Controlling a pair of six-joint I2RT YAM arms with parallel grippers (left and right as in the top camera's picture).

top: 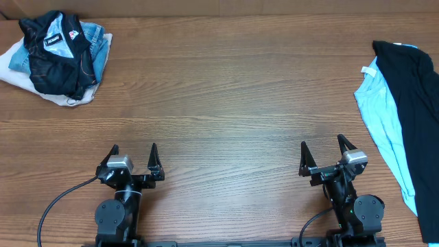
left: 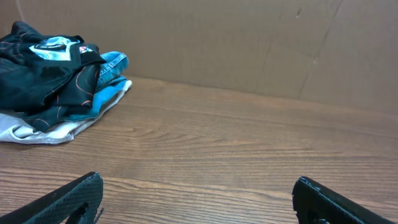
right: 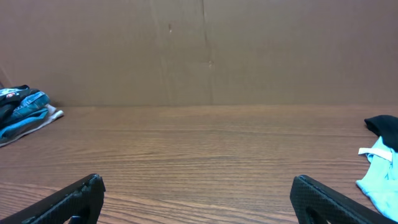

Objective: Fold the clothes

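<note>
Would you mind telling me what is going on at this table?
Nothing is being handled yet. Both arms sit at the table's near edge, the left gripper and right gripper open and empty. The black T-shirt lies at the right edge, on a light blue shirt. A dark jacket tops a pile at the far left.

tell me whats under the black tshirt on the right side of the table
A light blue shirt shows from beneath the black T-shirt along its left edge. How far it reaches underneath is covered, and both run off the frame.
</note>
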